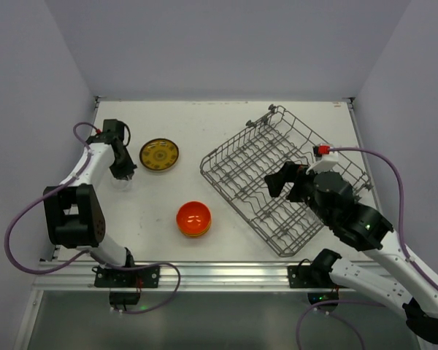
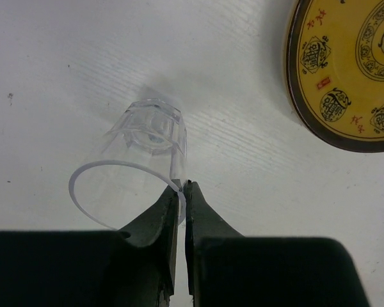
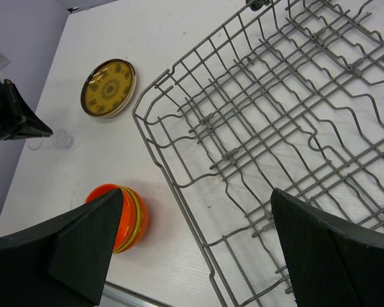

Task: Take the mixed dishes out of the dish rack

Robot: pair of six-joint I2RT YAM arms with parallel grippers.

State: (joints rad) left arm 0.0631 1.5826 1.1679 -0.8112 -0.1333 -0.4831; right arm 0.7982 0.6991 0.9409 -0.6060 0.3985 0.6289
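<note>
My left gripper (image 2: 181,186) is shut on the rim of a clear glass (image 2: 148,144), one finger inside the rim and one outside. The glass is at the table's left side (image 1: 120,180). A yellow-brown patterned plate (image 1: 159,154) lies face up just right of it, also in the left wrist view (image 2: 352,70). Nested bowls (image 1: 194,219), orange with a yellow-green one between (image 3: 125,217), sit mid-table. The grey wire dish rack (image 1: 277,157) lies at the right, with no dishes showing in it (image 3: 275,128). My right gripper (image 3: 198,217) is open and empty above the middle of the rack.
The white table ends in a metal rail (image 1: 219,273) at the near edge. Grey walls enclose the left, back and right. The right wrist view also shows the plate (image 3: 107,88), the glass (image 3: 63,139) and my left gripper (image 3: 13,115).
</note>
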